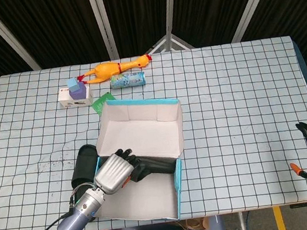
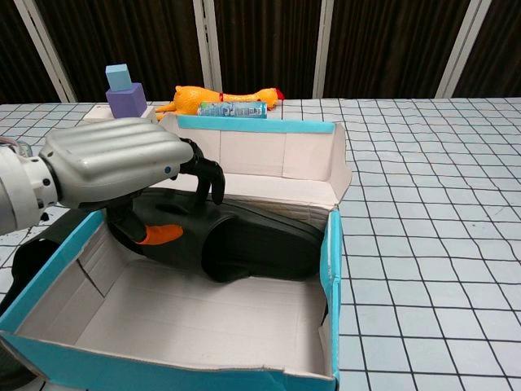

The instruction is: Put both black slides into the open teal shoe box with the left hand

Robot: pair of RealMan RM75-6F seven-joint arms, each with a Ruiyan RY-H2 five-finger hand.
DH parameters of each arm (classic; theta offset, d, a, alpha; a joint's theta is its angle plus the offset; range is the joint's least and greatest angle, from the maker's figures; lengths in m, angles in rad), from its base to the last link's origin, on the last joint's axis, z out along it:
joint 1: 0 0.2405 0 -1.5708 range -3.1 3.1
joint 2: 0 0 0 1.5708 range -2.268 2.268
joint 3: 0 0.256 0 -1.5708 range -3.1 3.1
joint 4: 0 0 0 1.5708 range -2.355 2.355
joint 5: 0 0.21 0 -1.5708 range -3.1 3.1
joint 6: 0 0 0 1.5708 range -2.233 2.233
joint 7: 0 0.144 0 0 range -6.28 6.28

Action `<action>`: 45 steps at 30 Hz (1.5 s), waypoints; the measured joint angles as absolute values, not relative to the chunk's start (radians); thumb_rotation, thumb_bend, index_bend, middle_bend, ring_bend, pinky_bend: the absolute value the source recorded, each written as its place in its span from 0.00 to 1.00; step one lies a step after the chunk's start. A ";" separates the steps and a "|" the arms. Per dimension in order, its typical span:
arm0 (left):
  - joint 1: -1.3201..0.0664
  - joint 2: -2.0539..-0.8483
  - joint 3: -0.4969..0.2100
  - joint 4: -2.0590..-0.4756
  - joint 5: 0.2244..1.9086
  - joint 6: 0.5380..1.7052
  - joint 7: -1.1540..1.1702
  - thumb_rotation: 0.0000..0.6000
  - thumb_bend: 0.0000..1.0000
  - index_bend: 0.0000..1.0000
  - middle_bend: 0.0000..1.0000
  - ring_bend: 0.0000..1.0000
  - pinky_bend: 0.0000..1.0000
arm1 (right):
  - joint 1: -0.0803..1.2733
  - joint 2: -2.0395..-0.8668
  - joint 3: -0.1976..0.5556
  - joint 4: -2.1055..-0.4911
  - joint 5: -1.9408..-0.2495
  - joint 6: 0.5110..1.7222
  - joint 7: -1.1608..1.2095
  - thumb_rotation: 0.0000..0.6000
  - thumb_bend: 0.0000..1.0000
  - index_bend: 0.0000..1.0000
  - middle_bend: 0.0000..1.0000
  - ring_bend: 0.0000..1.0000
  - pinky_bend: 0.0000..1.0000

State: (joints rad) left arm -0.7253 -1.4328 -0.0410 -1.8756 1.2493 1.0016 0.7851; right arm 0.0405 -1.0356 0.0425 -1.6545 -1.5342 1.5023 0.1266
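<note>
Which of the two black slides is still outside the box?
The slide on the table just left of the teal box; the other slide is inside the box, held by the left hand.

White grid-patterned table [image 1: 232, 103], dark corrugated wall panels [image 1: 53, 26] behind, pale slanted frame bars [image 1: 101, 18]
</note>
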 measured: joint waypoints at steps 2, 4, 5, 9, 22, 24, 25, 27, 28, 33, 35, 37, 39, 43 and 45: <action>-0.729 -1.433 -0.039 -1.877 1.234 0.998 0.799 1.00 0.47 0.34 0.39 0.24 0.34 | 0.039 -1.035 0.042 -1.655 -1.536 1.505 0.127 1.00 0.25 0.05 0.09 0.04 0.04; -0.733 -1.432 -0.036 -1.878 1.213 0.994 0.815 1.00 0.47 0.34 0.39 0.24 0.34 | 0.038 -1.035 0.042 -1.656 -1.536 1.507 0.127 1.00 0.25 0.05 0.09 0.04 0.04; -0.735 -1.432 -0.034 -1.879 1.204 0.993 0.821 1.00 0.47 0.34 0.39 0.24 0.34 | 0.038 -1.035 0.042 -1.656 -1.537 1.508 0.127 1.00 0.25 0.05 0.09 0.04 0.04; -0.746 -1.430 -0.027 -1.887 1.158 0.987 0.865 1.00 0.47 0.34 0.39 0.23 0.34 | 0.037 -1.034 0.042 -1.656 -1.536 1.509 0.128 1.00 0.25 0.05 0.09 0.05 0.04; -0.784 -1.420 0.002 -1.926 1.075 0.991 0.939 1.00 0.45 0.33 0.39 0.24 0.34 | 0.036 -1.033 0.042 -1.659 -1.536 1.509 0.126 1.00 0.25 0.05 0.09 0.05 0.04; -0.785 -1.421 0.001 -1.928 1.085 0.999 0.937 1.00 0.45 0.32 0.39 0.23 0.33 | 0.036 -1.034 0.043 -1.658 -1.535 1.509 0.125 1.00 0.25 0.05 0.09 0.05 0.04; -0.786 -1.421 0.000 -1.928 1.093 1.003 0.935 1.00 0.45 0.31 0.38 0.23 0.33 | 0.036 -1.034 0.043 -1.658 -1.535 1.510 0.126 1.00 0.25 0.05 0.09 0.05 0.04; -0.786 -1.420 -0.002 -1.928 1.120 1.015 0.928 1.00 0.45 0.28 0.36 0.22 0.31 | 0.036 -1.034 0.044 -1.658 -1.534 1.509 0.126 1.00 0.25 0.05 0.09 0.05 0.04; -0.785 -1.419 -0.003 -1.928 1.134 1.020 0.922 1.00 0.45 0.27 0.34 0.20 0.30 | 0.035 -1.034 0.044 -1.659 -1.534 1.509 0.126 1.00 0.25 0.05 0.09 0.05 0.04; -0.782 -1.410 -0.010 -1.928 1.218 1.047 0.875 1.00 0.45 0.22 0.28 0.19 0.29 | 0.037 -1.033 0.043 -1.660 -1.535 1.506 0.123 1.00 0.25 0.05 0.09 0.04 0.04; -0.781 -1.404 -0.012 -1.927 1.244 1.054 0.858 1.00 0.45 0.21 0.28 0.19 0.29 | 0.037 -1.033 0.043 -1.661 -1.533 1.506 0.121 1.00 0.25 0.05 0.09 0.04 0.04; -0.779 -1.395 -0.013 -1.929 1.266 1.059 0.840 1.00 0.45 0.21 0.28 0.19 0.29 | 0.036 -1.034 0.044 -1.661 -1.532 1.506 0.121 1.00 0.25 0.05 0.09 0.04 0.04; -0.778 -1.386 -0.012 -1.935 1.276 1.060 0.832 1.00 0.45 0.21 0.28 0.19 0.29 | 0.036 -1.034 0.044 -1.661 -1.531 1.505 0.121 1.00 0.25 0.05 0.09 0.04 0.04; -0.774 -1.364 -0.013 -1.959 1.307 1.071 0.822 1.00 0.45 0.24 0.32 0.19 0.29 | 0.038 -1.033 0.044 -1.660 -1.529 1.502 0.122 1.00 0.25 0.05 0.09 0.04 0.04; -0.766 -1.345 -0.015 -1.989 1.319 1.089 0.816 1.00 0.42 0.23 0.31 0.18 0.28 | 0.037 -1.033 0.044 -1.660 -1.529 1.503 0.124 1.00 0.25 0.05 0.09 0.05 0.04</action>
State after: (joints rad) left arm -0.7660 -1.3448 -0.0147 -1.9891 1.3190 1.0893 0.8156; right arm 0.0372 -1.0330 0.0444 -1.6600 -1.5291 1.5028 0.1238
